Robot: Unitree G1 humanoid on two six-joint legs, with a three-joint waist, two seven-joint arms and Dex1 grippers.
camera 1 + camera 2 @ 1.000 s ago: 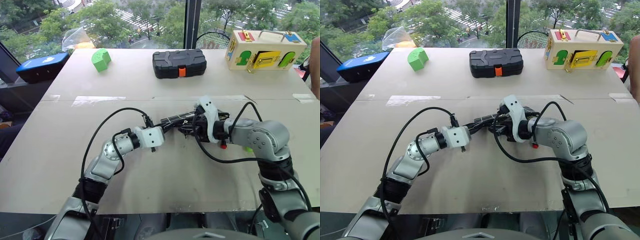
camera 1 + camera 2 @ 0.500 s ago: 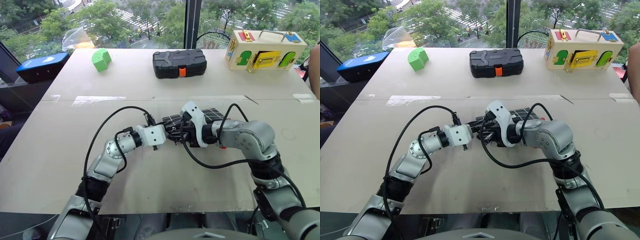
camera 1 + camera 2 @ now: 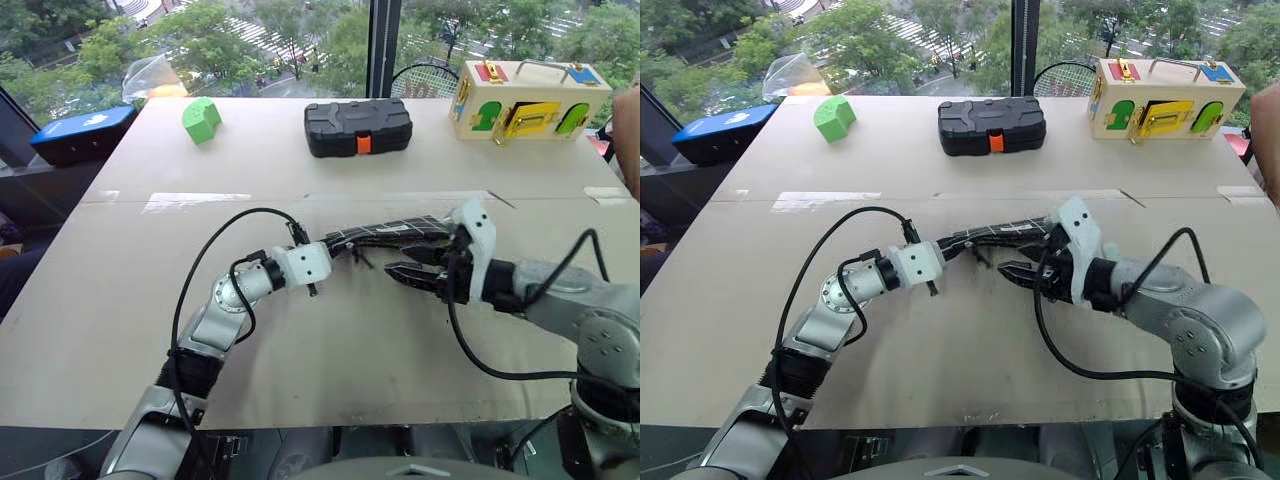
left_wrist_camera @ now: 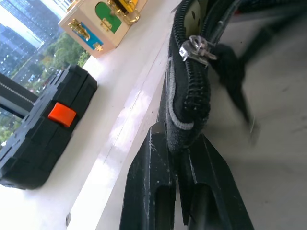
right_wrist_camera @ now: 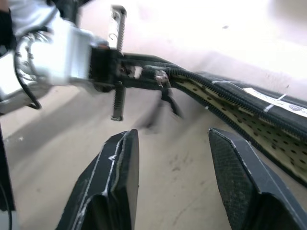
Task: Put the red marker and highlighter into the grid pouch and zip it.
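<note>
Beige and broad, the bench (image 3: 120, 300) carries the flat black fabric grid pouch (image 3: 395, 233) with thin white lines, its near end pinched in the closed left end effector (image 3: 330, 249). Since a moment ago the right end effector (image 3: 400, 270) has let go, drawn back and parted its fingers; the zipper pull (image 5: 160, 77) sits near the left grip, and the zipper is open.

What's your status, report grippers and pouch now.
Left gripper shut on grid pouch end. Right gripper open, empty, beside it. Zipper slider at left end. Nothing blocking.
</note>
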